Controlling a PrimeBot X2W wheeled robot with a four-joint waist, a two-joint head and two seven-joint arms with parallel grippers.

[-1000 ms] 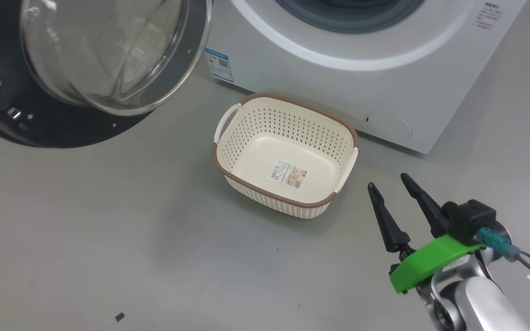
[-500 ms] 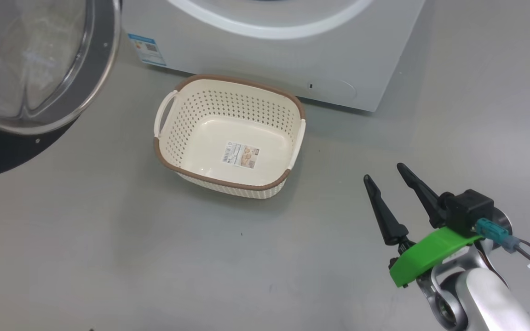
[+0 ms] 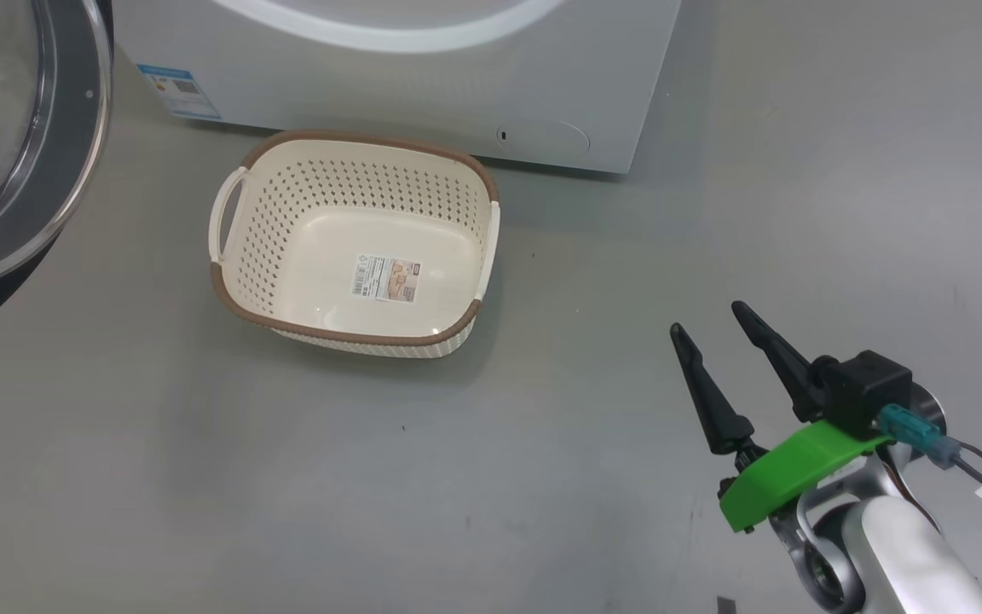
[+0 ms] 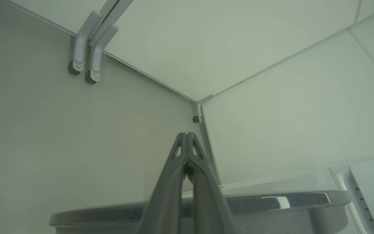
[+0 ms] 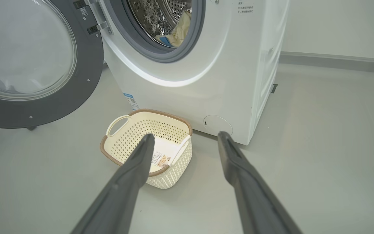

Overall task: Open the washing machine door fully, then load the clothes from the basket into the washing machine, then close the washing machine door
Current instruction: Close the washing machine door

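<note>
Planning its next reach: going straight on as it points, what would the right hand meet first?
Likely the right hand meets the washing machine front, just past the basket; depth is unclear.

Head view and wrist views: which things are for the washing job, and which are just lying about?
For the job: washing machine, open washing machine door, empty basket, clothes already in the drum.
Just lying about: dark scrap on the floor, grey bracket feet.

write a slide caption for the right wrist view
Right tool open before the empty basket, clothes inside the washing machine, washing machine door swung wide.
</note>
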